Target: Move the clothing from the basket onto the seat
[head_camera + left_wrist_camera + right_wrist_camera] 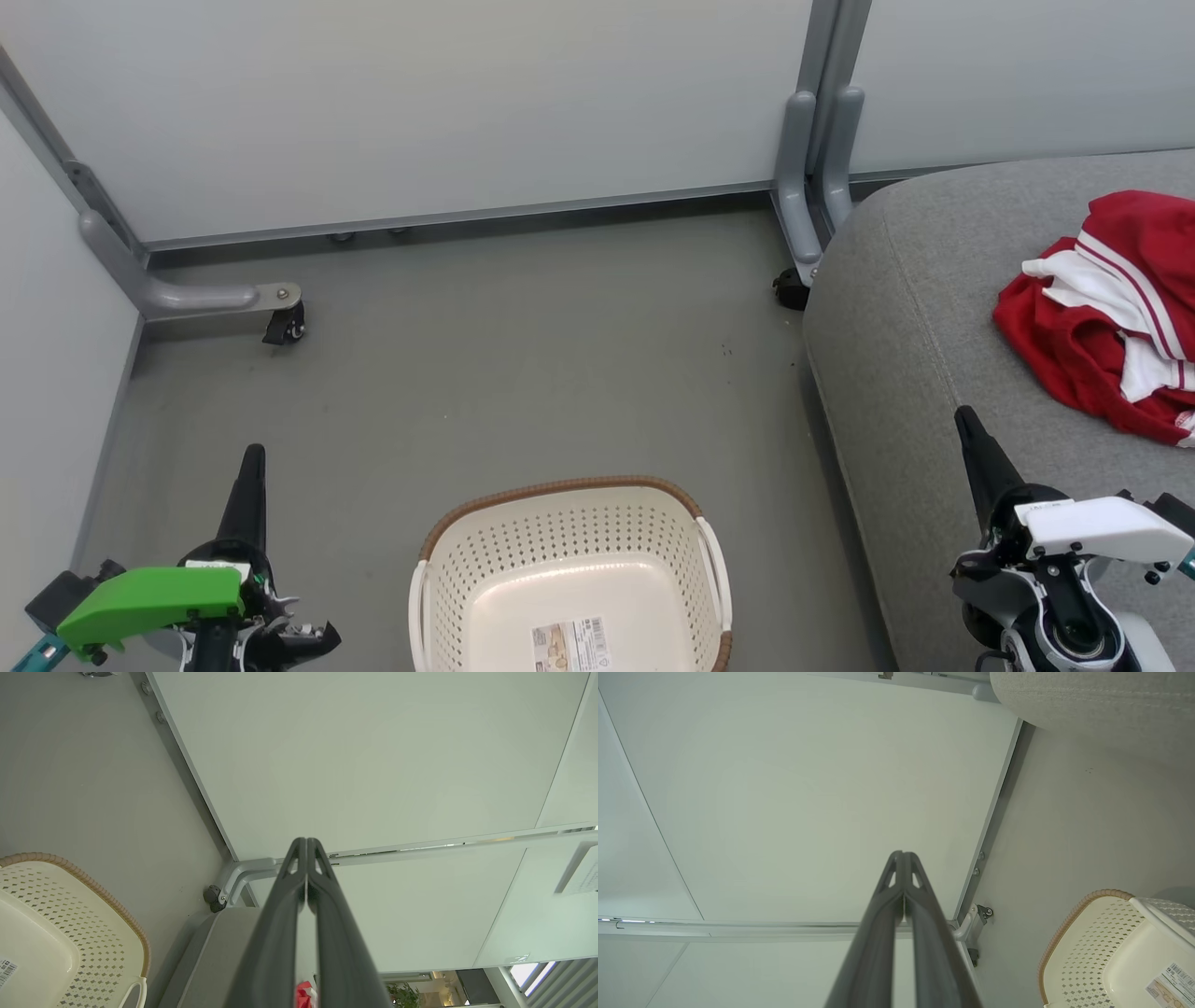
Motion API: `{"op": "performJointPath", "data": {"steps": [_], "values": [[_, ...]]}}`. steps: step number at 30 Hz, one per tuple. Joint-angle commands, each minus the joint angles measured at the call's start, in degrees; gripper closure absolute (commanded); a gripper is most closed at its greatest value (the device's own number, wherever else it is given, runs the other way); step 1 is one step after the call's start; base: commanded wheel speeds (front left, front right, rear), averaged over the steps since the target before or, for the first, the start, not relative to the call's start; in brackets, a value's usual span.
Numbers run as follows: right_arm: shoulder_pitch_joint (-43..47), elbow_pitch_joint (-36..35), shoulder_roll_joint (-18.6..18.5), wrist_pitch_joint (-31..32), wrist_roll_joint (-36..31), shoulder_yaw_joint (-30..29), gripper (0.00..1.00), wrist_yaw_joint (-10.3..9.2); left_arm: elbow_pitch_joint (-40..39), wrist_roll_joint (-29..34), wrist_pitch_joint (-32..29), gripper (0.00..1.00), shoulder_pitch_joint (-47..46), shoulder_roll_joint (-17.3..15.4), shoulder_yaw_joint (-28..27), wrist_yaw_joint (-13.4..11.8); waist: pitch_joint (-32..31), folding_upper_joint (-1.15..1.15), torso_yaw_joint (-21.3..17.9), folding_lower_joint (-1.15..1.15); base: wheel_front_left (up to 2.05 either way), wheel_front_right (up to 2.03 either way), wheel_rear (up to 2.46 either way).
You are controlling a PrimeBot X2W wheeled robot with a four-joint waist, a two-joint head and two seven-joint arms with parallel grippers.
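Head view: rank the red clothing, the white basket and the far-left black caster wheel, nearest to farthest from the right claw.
1. Bright red and white fabric clothing, on the grey upholstered seat beyond the right claw.
2. Cream perforated plastic basket, on the floor to its left.
3. Small black caster wheel, far left by the partition.

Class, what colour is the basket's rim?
Brown, woven-look; the basket rim shows best in the head view.

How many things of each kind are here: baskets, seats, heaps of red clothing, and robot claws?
basket: 1
seat: 1
heap of red clothing: 1
claws: 2, left claw and right claw, both shut
Total: 5
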State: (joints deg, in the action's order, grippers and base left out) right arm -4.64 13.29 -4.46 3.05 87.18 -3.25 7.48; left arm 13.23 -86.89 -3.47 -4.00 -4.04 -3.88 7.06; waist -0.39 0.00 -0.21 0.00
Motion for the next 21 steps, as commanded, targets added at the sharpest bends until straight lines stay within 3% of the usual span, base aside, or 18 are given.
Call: {"op": "performJointPath", "data": {"steps": [1,21], "values": [[-0.9,0.1,0.0,0.5,1.2,-0.4,1.0,0.03,0.1,-1.3,-0.4,1.0,-1.2,-0.1,-0.4,0.3,0.0,0.0,0.0,0.0,0.0,0.0,0.0],[-1.6,0.7,0.4,2.3,6.7,-1.7,1.0,0.02,0.8,-6.8,-2.1,1.0,-2.6,0.2,-1.3,0.6,0.6,0.0,0.2,0.0,0.0,0.0,0.0]]}}
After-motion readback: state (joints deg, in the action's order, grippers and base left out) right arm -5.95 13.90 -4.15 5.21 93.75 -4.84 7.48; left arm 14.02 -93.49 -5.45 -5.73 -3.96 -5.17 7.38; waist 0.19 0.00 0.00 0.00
